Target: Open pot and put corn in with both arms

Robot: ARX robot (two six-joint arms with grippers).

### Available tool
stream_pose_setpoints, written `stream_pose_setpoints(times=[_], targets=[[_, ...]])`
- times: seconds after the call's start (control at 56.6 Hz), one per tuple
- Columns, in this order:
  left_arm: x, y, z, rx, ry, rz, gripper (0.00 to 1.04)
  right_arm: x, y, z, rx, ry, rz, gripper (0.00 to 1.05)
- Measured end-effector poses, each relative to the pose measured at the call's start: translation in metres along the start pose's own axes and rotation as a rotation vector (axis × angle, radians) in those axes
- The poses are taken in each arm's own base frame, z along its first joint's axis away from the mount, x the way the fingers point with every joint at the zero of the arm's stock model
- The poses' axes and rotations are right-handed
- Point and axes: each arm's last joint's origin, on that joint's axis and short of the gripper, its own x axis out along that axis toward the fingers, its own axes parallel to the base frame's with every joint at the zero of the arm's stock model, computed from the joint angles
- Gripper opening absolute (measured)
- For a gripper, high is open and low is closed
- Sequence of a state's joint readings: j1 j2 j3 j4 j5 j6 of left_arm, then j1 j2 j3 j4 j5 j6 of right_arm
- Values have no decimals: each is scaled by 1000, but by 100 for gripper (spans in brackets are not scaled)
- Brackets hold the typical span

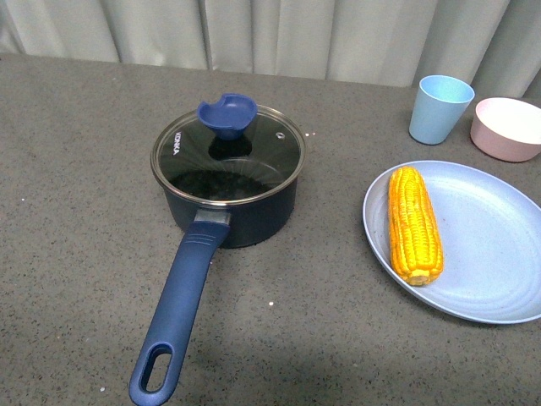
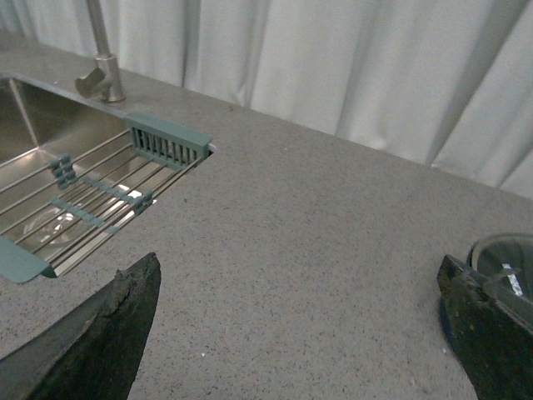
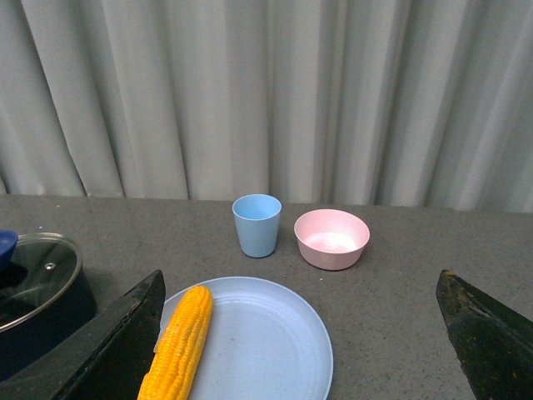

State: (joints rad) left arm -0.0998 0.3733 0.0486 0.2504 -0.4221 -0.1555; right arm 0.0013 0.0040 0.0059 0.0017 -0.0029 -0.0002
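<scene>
The navy pot [image 1: 232, 216] stands mid-counter with its glass lid [image 1: 226, 156] and blue knob [image 1: 226, 114] on; its long handle [image 1: 177, 313] points to the front. The corn [image 1: 413, 224] lies on a light blue plate [image 1: 482, 254] at the right. Neither arm shows in the front view. My left gripper [image 2: 300, 329] is open over bare counter, the pot's lid edge [image 2: 506, 258] just beyond one finger. My right gripper [image 3: 300, 333] is open above the plate [image 3: 258, 342]; the corn [image 3: 179, 342] lies near one finger, and the pot [image 3: 33, 300] shows at the edge.
A light blue cup [image 1: 439, 108] and a pink bowl [image 1: 510, 127] stand behind the plate; both also show in the right wrist view, the cup [image 3: 256, 223] and the bowl [image 3: 331, 237]. A steel sink [image 2: 50, 167] with a rack [image 2: 100, 200] and a tap [image 2: 104, 79] lies left. Curtains hang behind.
</scene>
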Motion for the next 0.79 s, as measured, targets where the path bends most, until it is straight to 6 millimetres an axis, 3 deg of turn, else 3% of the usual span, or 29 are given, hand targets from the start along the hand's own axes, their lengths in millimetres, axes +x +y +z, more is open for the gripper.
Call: stream_pose_setpoints(times=[0.159,0.336,0.53,0.795], targets=[[31,-19,10,-73,-11,-122,98,0,0,0,0,0,-1,95],[79,-57,13,-116,26,-269,98,0,0,0,0,0,-1,95],[126,-103,-8,-86,129,-401,98,0,0,0,0,0,-2,95],[156,-147,-39,-34,232,-546,98,0,0,0,0,0,-1,95]])
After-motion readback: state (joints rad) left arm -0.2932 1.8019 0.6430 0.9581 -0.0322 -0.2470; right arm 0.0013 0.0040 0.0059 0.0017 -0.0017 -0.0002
